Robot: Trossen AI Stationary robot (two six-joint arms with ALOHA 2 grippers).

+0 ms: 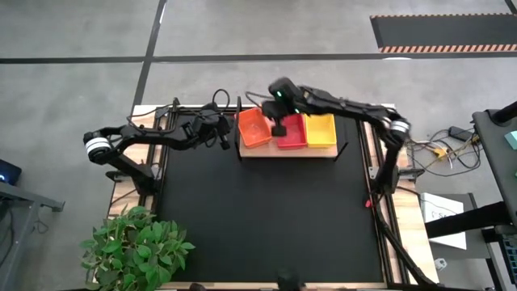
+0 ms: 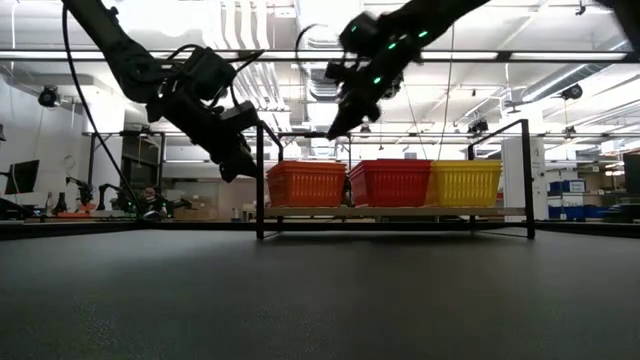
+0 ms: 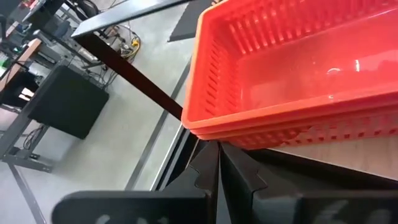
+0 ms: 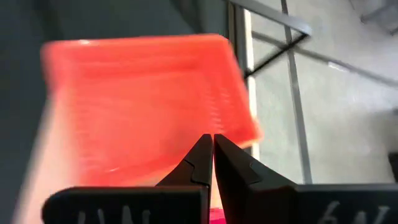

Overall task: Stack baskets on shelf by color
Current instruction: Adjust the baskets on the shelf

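Showing: three basket stacks side by side on the shelf point(image 1: 339, 150), at the surface's far edge.
Orange stack point(image 1: 253, 128): shelf's left end, skewed; long axis roughly front-to-back.
Red-pink stack point(image 1: 292, 133): middle.
Yellow stack point(image 1: 321, 130): right end; both square to the board.
Left tool point(image 1: 224, 137): pressed together, empty, just beside the orange stack's left side; nearer arm.
Right tool point(image 1: 279, 128): pressed together, empty, above the orange/red-pink junction.

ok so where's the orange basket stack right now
In the high view the orange basket stack sits at the left end of the shelf, beside the red-pink stack, with the shut left gripper just off its outer side.
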